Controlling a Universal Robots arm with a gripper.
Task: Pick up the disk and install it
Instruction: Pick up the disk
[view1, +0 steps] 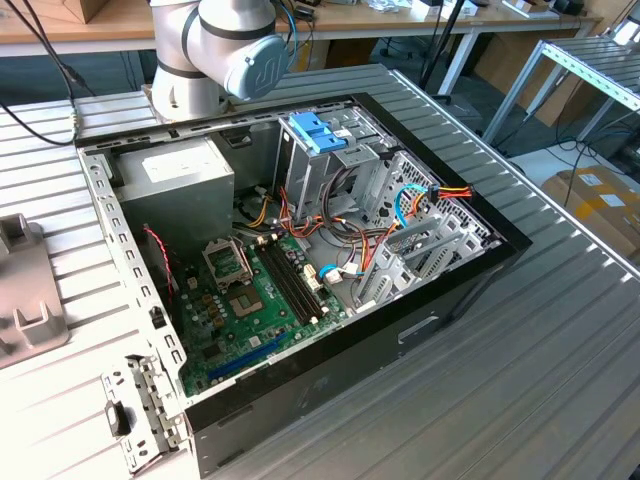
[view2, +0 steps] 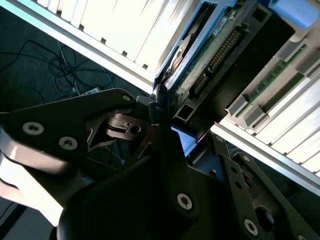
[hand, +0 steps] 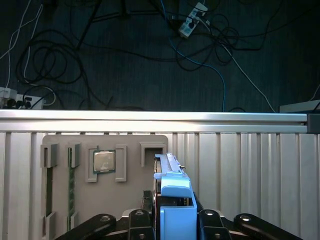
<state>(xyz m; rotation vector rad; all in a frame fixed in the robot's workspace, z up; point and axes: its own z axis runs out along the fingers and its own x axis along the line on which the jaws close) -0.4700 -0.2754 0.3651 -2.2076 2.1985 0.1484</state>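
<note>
The disk (hand: 174, 187) is seen standing on its narrow edge, and it is held at its blue end by the gripper (hand: 176, 220). The two dark fingers (view2: 167, 145) are pressed against this end from both sides, so that the blue tab is pinched between them. Such a hold at the end is probably chosen because the broad faces and the long blue rails are left free. In the second wrist view the green circuit board (view2: 207, 57) of the disk is turned toward the camera.

The disk is located at the edge of a grey fixture plate (hand: 132, 142), which lies on the ribbed table (hand: 250, 165) near the table's border. A processor chip (hand: 104, 161) and memory sticks (hand: 49, 190) are kept in separate moulded pockets of this plate, presumably so that every part is offered at a known place. Whether the disk is resting in its pocket or is already lifted cannot be told.

In the exterior view the computer case (view1: 330, 375) is laid on its side with the open side up, so the inside can be reached from above. The motherboard (view1: 260, 300), the grey power-supply box (view1: 180, 180) and a paler blue bracket (view1: 318, 130) on the drive cage are exposed.
</note>
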